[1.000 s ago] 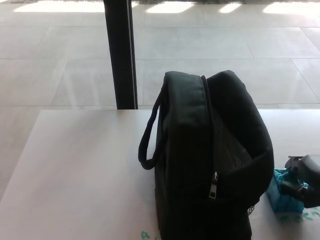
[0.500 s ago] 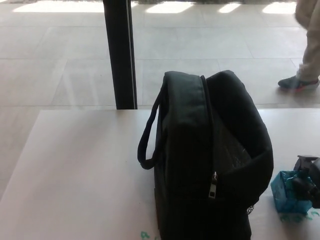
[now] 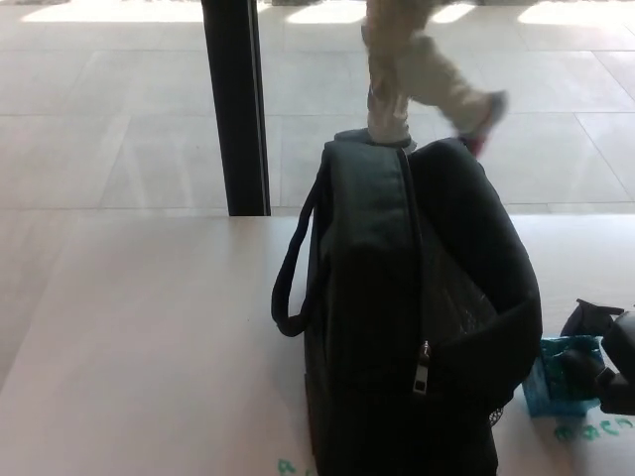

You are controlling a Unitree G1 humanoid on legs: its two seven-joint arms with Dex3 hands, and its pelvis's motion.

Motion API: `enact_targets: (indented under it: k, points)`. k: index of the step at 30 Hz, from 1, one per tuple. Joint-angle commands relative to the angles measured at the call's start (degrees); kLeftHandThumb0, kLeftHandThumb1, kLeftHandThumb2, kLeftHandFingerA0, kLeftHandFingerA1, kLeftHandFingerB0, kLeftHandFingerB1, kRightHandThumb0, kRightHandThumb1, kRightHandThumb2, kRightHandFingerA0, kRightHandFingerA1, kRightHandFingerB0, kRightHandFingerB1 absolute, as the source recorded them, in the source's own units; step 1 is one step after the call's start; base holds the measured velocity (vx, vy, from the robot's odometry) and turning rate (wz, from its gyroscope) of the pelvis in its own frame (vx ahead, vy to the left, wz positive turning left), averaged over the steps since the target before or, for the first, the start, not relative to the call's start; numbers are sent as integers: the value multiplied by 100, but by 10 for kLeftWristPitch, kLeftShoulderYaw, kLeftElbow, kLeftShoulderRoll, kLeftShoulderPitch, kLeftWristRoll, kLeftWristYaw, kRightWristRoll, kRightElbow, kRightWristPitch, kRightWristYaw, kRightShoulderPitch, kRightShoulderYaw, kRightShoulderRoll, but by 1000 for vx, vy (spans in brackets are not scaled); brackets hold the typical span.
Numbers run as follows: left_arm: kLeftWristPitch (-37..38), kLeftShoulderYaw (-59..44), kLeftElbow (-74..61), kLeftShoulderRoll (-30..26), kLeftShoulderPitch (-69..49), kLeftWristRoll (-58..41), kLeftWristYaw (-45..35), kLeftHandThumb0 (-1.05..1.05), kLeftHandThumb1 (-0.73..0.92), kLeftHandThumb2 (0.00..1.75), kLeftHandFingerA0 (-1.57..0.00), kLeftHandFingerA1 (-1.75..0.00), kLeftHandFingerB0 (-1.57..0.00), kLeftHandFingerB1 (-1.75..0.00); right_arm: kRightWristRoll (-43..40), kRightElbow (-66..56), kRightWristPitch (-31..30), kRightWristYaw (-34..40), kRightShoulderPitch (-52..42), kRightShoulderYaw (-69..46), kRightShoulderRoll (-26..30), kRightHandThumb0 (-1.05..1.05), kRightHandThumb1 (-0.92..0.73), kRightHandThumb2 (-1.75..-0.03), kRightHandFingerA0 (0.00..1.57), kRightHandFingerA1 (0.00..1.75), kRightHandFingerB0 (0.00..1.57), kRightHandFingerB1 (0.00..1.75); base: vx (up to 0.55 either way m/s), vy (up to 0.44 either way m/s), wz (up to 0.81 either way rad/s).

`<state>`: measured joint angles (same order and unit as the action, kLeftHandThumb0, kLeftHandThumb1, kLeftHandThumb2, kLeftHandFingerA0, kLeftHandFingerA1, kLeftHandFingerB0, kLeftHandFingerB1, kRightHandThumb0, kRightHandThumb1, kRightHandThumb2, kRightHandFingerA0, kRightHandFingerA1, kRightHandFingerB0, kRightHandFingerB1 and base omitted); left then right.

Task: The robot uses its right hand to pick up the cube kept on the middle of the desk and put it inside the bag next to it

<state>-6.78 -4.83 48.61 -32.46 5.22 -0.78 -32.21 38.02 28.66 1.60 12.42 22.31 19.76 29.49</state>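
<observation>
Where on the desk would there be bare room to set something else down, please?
The widest free patch is the desk between its left edge and the bag's handle. A narrower bare strip lies behind the cube, right of the bag. The right corner is crowded: the right hand sits at the cube, tight beside the bag.

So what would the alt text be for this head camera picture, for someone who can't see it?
A black bag stands on a white desk, and at the right edge the robot's black right hand grips a teal cube beside it. Behind, a person's legs cross the tiled floor.
</observation>
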Motion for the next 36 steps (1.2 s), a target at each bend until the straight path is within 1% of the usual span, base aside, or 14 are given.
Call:
enact_targets:
  k: [1,2,3,5,6,7,15,19,24,25,26,27,34,36]
  points:
    - [-4,-2,-3,-9,-1,1,2,-76,71,63,-32,-53,-27,-40,11,15,39,8,-14,9,9,-20,-57,-99,86,175,74,154,0,0,0]
    - [-5,-2,-8,-9,-4,1,4,-75,53,100,-35,-62,-14,-46,7,15,43,9,-13,7,9,-19,-55,-102,87,175,73,157,0,0,0]
    - [-1,-1,-7,-9,-4,4,6,-77,70,63,-34,-53,-28,-40,1,10,40,7,-14,0,7,-20,-52,-109,88,175,75,159,0,0,0]
    - [-3,-3,3,-7,3,0,2,-75,53,99,-35,-62,-14,-46,-3,14,44,10,-9,-6,5,-20,-53,-108,88,175,76,156,0,0,0]
    - [3,2,-1,-10,1,5,-1,-77,71,62,-34,-53,-27,-39,-8,8,37,2,-10,-11,3,-28,-51,-113,117,137,98,125,0,0,0]
    - [10,4,4,-10,3,6,-1,-75,72,61,-30,-51,-27,-40,-15,9,42,6,-11,-19,1,-20,-53,-110,88,175,74,161,0,0,0]
    - [4,2,16,-11,9,1,-15,-74,56,90,-30,-58,-22,-49,-4,-10,33,-17,-8,-26,13,-19,-55,-106,87,175,73,160,0,0,0]
    - [-3,-1,4,-11,5,-1,-11,-75,71,60,-28,-50,-27,-39,-6,-8,38,-15,-4,-33,16,-17,-56,-104,87,175,73,160,0,0,0]
    - [0,-5,18,-7,9,-5,-14,-74,55,90,-30,-58,-22,-49,-7,-5,41,-23,2,-41,23,-18,-58,-102,87,175,75,154,0,0,0]
    - [-1,-7,16,-6,7,-6,-11,-72,70,60,-35,-54,-26,-40,-8,-9,35,-30,3,-42,24,-18,-58,-100,86,175,74,155,0,0,0]
    - [6,-1,17,-8,7,1,-11,-76,56,91,-29,-57,-21,-48,-8,-11,35,-31,3,-44,26,-18,-58,-97,86,175,75,153,0,0,0]
    - [11,2,19,-8,8,4,-11,-74,72,61,-29,-51,-25,-39,-7,-12,34,-31,4,-45,26,-19,-61,-94,87,175,75,150,0,0,0]
    - [20,11,20,-15,8,7,-11,-75,72,61,-33,-53,-24,-39,-10,-10,48,-33,14,-55,30,-18,-56,-100,88,175,77,150,0,0,0]
    - [24,10,17,-14,5,8,-7,-72,54,101,-33,-62,-11,-46,-11,-6,61,-25,19,-58,32,-16,-53,-103,89,175,77,150,0,0,0]
